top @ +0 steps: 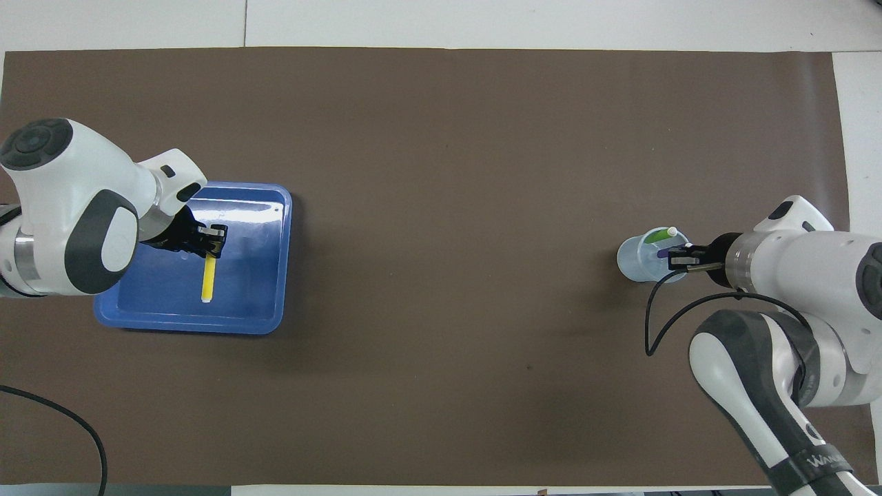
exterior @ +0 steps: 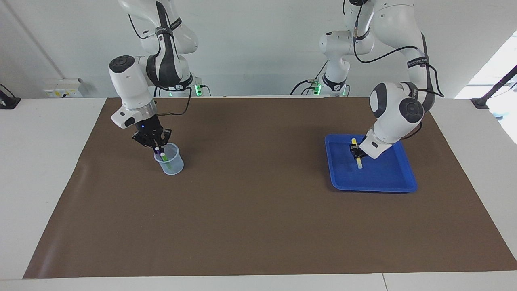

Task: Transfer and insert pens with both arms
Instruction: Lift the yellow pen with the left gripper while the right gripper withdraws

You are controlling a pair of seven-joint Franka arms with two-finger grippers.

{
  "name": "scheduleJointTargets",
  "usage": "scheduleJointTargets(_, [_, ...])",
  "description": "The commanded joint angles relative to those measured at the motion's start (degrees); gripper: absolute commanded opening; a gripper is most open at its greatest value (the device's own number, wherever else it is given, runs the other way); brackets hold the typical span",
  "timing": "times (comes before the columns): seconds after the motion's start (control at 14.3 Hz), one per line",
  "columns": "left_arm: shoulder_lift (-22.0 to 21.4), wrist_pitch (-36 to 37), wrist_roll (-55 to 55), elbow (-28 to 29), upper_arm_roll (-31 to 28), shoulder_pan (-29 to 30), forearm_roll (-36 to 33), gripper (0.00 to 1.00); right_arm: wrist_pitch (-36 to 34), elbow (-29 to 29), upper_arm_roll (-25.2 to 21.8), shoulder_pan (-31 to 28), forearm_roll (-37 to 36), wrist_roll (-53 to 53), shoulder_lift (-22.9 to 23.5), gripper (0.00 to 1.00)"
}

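Between the blue tray (exterior: 408, 178) and the clear cup (exterior: 173, 163), the brown mat (exterior: 258, 210) lies open for passage.

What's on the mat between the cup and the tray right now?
Nothing: between the cup and the tray the brown mat is bare. Both views show it, the overhead one most plainly.
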State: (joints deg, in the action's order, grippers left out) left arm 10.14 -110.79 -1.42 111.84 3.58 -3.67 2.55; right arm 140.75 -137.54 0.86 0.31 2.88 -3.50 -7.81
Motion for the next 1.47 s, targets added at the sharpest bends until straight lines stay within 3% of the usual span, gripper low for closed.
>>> scheduleJointTargets(0.0, [-0.2,8.7,-4.8,-5.9,-0.2,0.6,3.0,0.0,1.5,-0.4,0.2,-0.8,-0.9,-0.1,1.1,0.0])
scheduleJointTargets(0.21, [-0.4,17.8,-19.0,-11.9,-0.5,0.6,10.6,0.0,1.1,-0.1,0.2,-0.8,-0.9,0.0,1.3,0.0])
scheduleJointTargets(0.28, [-0.6,19.3,-24.5,-12.5,-0.5,0.5,13.3,0.0,1.0,0.0,0.2,-0.8,-0.9,0.1,1.3,0.73])
scheduleJointTargets(0.35, [-1.8,19.6,-29.3,-12.3,-0.5,0.5,16.8,0.0,0.8,0.3,0.2,-0.8,-0.9,0.9,1.3,1.0])
scheduleJointTargets(0.77, [-7.7,19.9,-52.7,-8.7,-0.4,0.0,33.6,0.0,-8.1,4.9,0.2,-0.8,-0.9,1.6,-0.7,1.0])
scheduleJointTargets(1.05, [-13.2,16.4,-60.0,-0.5,-0.5,-0.3,44.0,0.0,-19.1,11.3,0.3,-0.8,-0.9,1.6,-2.8,1.0])
scheduleJointTargets(1.4, [-20.0,8.9,-65.4,10.4,-0.1,-2.2,52.5,0.0,-32.3,22.8,0.5,-0.7,-1.0,3.6,-2.0,1.0])
